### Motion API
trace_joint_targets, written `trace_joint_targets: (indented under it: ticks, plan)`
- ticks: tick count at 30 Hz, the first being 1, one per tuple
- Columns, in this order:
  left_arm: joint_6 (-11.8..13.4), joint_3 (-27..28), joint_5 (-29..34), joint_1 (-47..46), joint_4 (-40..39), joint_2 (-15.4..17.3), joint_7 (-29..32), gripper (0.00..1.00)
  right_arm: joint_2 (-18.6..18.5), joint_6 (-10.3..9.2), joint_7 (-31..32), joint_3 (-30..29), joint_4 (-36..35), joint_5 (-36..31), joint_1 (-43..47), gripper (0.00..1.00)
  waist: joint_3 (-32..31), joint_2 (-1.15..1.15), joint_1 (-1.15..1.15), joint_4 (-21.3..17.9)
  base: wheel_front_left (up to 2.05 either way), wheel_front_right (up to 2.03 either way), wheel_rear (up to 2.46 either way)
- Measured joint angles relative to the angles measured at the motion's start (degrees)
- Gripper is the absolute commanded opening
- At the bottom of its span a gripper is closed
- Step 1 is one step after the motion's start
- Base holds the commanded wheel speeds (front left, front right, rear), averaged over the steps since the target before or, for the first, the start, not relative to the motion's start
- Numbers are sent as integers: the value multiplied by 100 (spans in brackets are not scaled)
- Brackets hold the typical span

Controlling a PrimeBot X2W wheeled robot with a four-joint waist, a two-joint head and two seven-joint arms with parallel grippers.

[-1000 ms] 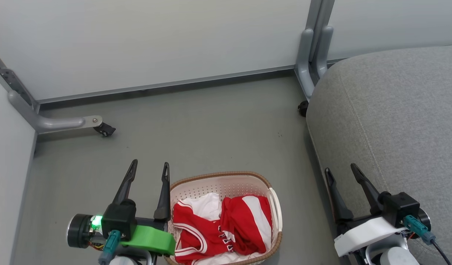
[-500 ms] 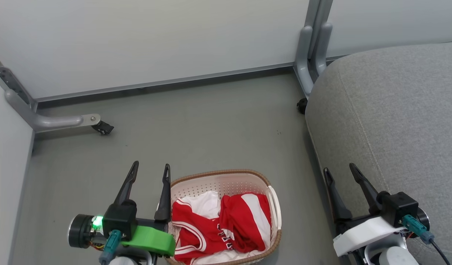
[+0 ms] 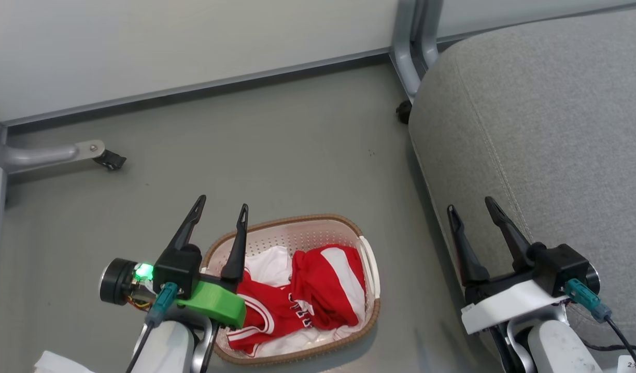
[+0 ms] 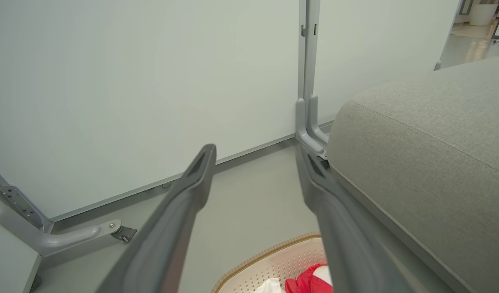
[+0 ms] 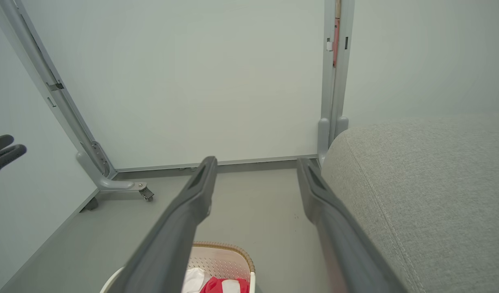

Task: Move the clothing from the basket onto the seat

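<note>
The small cream-white perforated plastic basket with a brown woven-look rim stands on the grey floor. Inside it lies the clothing, 2 crumpled red-and-white sports garments; the jersey's lettering is too small to read. The left gripper hangs over the basket's left rim, fingers spread, holding nothing. Right of the basket, the right gripper, equally spread and empty, hovers at the edge of the large grey fabric seat.

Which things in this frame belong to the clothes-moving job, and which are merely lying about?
Job: red-and-white clothing; basket holding it; grey seat.
Just there: partition panels; metal leg with castor; floor.
</note>
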Motion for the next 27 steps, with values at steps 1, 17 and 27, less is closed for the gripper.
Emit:
trace_joint_targets:
  ticks: [1,17,27]
  plan:
    - [-30,-10,12,-80,71,16,-1,100,-2,0,0,20,-25,2,-46,100,63,0,0,-47,0,0,0]
    - [-237,-520,248,-1376,1345,494,0,100,-9,0,0,315,-546,257,-938,100,1315,0,0,-840,0,0,0]
    - [-261,-1215,242,-2224,2377,799,0,100,-10,0,0,442,-849,401,-1359,100,2290,0,0,-1247,0,0,0]
